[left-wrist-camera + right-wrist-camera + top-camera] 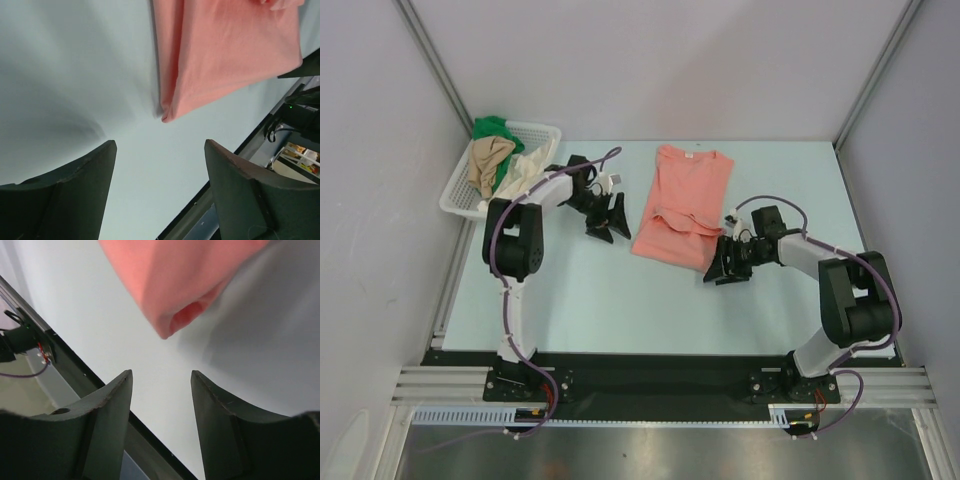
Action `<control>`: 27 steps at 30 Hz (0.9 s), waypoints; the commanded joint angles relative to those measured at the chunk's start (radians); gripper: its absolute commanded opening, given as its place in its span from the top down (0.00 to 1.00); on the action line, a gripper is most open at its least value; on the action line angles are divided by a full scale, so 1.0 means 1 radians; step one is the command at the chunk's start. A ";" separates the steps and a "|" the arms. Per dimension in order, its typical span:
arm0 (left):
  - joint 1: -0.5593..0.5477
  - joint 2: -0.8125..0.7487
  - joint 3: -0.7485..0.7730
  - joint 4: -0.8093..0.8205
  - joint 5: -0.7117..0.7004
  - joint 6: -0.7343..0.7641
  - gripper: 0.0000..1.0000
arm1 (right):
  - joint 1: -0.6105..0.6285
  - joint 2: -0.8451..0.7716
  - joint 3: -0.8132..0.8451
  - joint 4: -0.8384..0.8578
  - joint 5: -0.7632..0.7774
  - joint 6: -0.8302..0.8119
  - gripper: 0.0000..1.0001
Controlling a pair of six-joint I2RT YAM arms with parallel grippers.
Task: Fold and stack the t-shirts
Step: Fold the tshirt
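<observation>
- A salmon-pink shirt (185,280) fills the top, its folded corner ending in a rounded tip with a small open fold.
- Below the shirt lies the pale table (260,365).
- Under the shirt's tip the gripper (161,374) has its jaws apart, nothing between them, clear of the cloth.
- Left of the shirt runs the table's black edge (75,365), with a purple cable (25,374) beyond.

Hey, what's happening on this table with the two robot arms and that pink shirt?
Two robot arms are folding t-shirts. The salmon-pink t-shirt lies partly folded on the table between them. The left end effector and the right end effector are both open and hold nothing, one on each side of the shirt's near end. The green shirt, tan shirt and cream shirt sit bunched in the white basket, not yet folded.
</observation>
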 commanded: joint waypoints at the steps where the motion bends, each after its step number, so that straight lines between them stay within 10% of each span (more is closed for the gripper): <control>1: -0.005 0.005 -0.003 0.001 0.109 -0.015 0.23 | -0.008 0.031 -0.005 0.104 -0.034 0.132 0.44; 27: -0.073 0.150 0.063 0.013 0.140 -0.026 0.37 | -0.019 0.190 -0.008 0.294 0.003 0.420 0.43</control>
